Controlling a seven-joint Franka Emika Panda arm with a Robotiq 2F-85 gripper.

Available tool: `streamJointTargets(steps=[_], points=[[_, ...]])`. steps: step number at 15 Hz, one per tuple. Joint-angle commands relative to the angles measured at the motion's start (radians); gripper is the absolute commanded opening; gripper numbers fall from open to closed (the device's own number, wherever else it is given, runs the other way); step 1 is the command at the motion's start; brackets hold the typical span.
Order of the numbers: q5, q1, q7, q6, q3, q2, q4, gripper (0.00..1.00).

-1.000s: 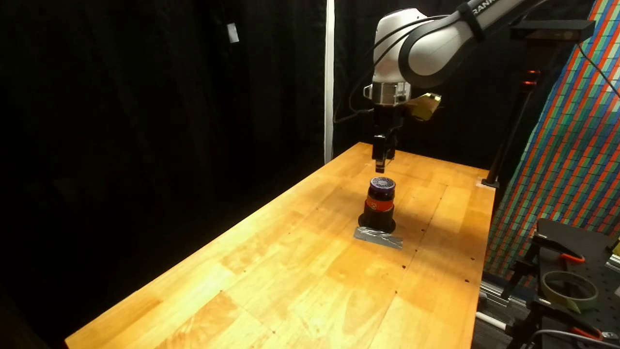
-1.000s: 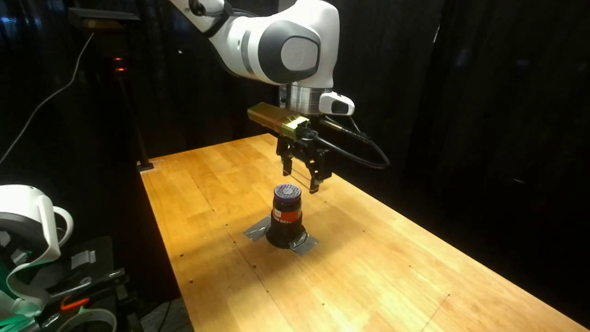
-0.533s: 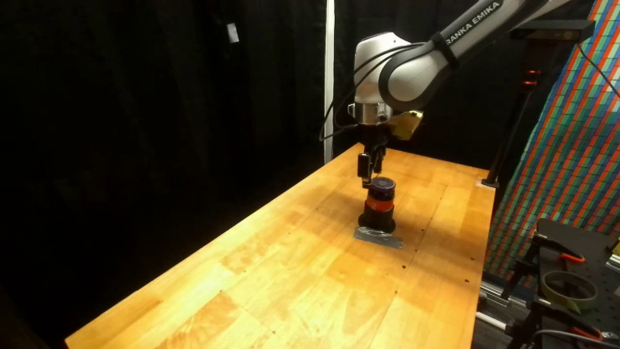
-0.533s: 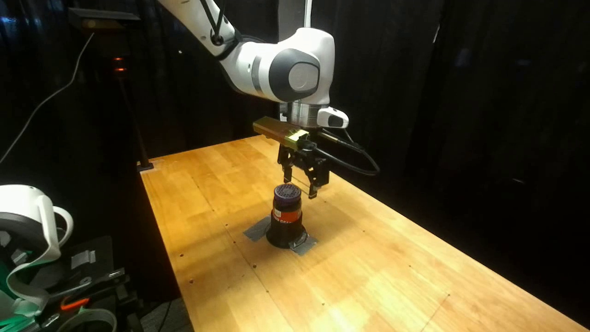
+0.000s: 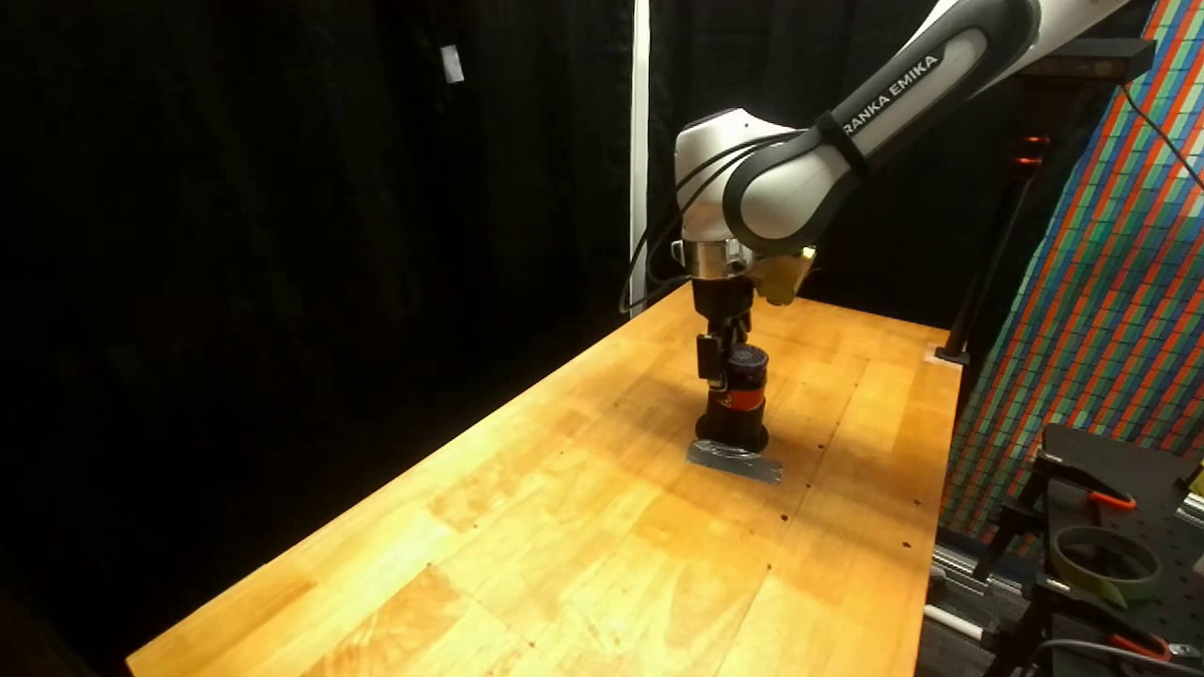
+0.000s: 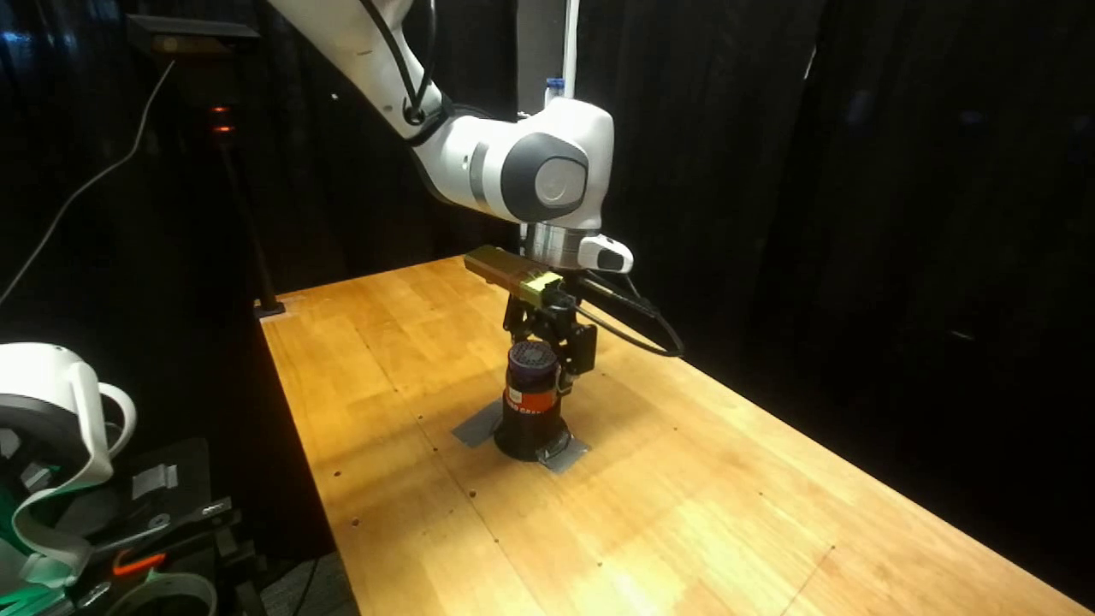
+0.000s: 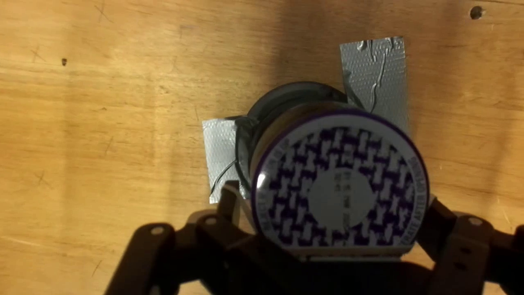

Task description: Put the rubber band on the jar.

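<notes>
Wrist view: I observe the pincer (image 7: 331, 203), fingers parted, one at each side of the upright jar (image 7: 343, 192).

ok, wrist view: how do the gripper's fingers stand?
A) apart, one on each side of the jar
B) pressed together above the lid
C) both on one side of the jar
A: the fingers are spread, with the jar showing between them in the wrist view.

Black curtains (image 5: 320, 282) hang in both exterior views, the wooden tabletop (image 5: 593, 555) is pretty bright, and there's a super colorful gridded sheet (image 5: 1115, 301) on the right in an exterior view.
</notes>
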Motion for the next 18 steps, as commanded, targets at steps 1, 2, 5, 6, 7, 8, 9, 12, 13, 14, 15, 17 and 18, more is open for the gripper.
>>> streamJointTargets(steps=[1, 2, 5, 6, 7, 8, 9, 12, 13, 14, 15, 17, 18], points=[[-0.007, 0.017, 0.022, -0.064, -0.003, -0.02, -0.005, 1.0], [-0.017, 0.022, 0.034, -0.065, -0.009, -0.037, -0.021, 1.0], [-0.027, 0.017, 0.044, -0.06, -0.016, -0.076, -0.056, 1.0], [-0.037, 0.019, 0.055, -0.056, -0.023, -0.092, -0.073, 1.0], [-0.034, 0.013, 0.05, -0.056, -0.023, -0.102, -0.087, 1.0], [-0.024, 0.006, 0.046, -0.047, -0.022, -0.116, -0.112, 1.0], [-0.019, 0.001, 0.046, -0.042, -0.023, -0.124, -0.128, 1.0], [-0.002, -0.014, 0.046, -0.004, -0.021, -0.159, -0.192, 1.0], [0.002, -0.016, 0.046, 0.003, -0.021, -0.17, -0.208, 1.0], [0.007, -0.02, 0.046, 0.024, -0.021, -0.187, -0.233, 1.0], [0.014, -0.025, 0.04, 0.032, -0.019, -0.199, -0.25, 1.0], [0.011, -0.03, 0.047, 0.074, -0.023, -0.227, -0.299, 1.0], [0.014, -0.036, 0.044, 0.093, -0.023, -0.245, -0.326, 1.0]])
